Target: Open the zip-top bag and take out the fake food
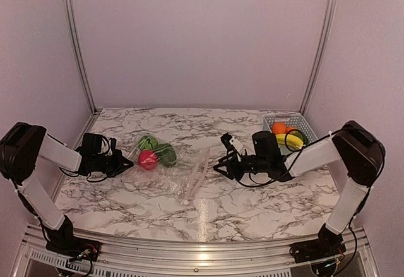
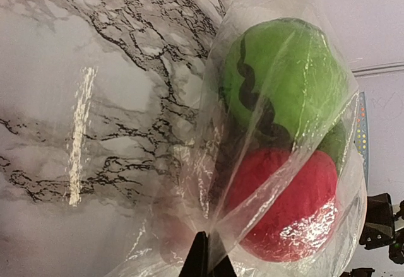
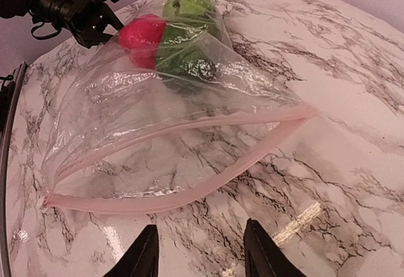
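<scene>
1. The left gripper (image 2: 205, 261) is pinching the closed bottom end of the zip-top bag (image 3: 126, 113); its jaws are together, with only the thin plastic between them.
2. The bag is lying on the marble table (image 1: 252, 207), between the two arms. Its zip strip (image 3: 189, 192) is pointing toward the right gripper (image 3: 202, 255).
3. The two halves of the strip are standing apart in the middle, so I am judging that the mouth is already open.
4. Part of the fake food (image 3: 142, 34) is sitting deep in the bag, near the pinched end: a red piece, a green striped ball (image 2: 284, 81) and a dark green piece (image 3: 189, 65).
5. A banana (image 1: 289, 141) and an orange piece (image 1: 279, 127) are lying in the light blue basket (image 1: 273, 121), so the removing step seems to be in hand.
6. The right gripper is hovering low in front of the mouth; its jaws are apart and are holding nothing.
7. The next move is probably asking the right gripper to go through the narrow mouth toward the pieces while the left one is letting go of the bag and moving to a new grip. The soft upper film may be getting in the way.
</scene>
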Controlling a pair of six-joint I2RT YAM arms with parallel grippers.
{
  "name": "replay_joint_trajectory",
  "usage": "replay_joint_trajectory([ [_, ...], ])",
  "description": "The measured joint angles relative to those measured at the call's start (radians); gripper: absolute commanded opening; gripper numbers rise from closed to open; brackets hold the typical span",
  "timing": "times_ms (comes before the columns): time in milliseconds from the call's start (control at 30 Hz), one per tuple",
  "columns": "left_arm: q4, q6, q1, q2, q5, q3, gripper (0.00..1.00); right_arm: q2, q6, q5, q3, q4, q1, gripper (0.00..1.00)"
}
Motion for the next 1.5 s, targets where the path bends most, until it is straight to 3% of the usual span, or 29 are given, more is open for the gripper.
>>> replay_joint_trajectory([
  [167, 0.000, 0.001, 0.000, 0.000, 0.005, 0.000, 0.00, 0.080, -0.064, 0.013, 0.031, 0.029, 0.068, 0.34],
  [500, 0.001, 0.019, -0.003, 0.000, 0.034, 0.000, 0.00, 0.199, -0.148, 0.058, 0.150, 0.049, 0.119, 0.31],
  [800, 0.000, 0.046, -0.018, 0.000, 0.049, 0.000, 0.01, 0.327, -0.139, 0.082, 0.249, 0.108, 0.131, 0.41],
  [1067, -0.011, 0.084, -0.023, -0.019, 0.051, 0.006, 0.51, 0.397, -0.088, 0.074, 0.279, 0.152, 0.136, 0.43],
  [1267, -0.027, 0.080, -0.023, -0.084, 0.025, 0.047, 0.62, 0.399, -0.082, 0.083, 0.278, 0.155, 0.136, 0.43],
  [1500, -0.106, 0.120, -0.023, -0.058, -0.047, 0.222, 0.73, 0.399, -0.080, 0.089, 0.262, 0.159, 0.136, 0.44],
])
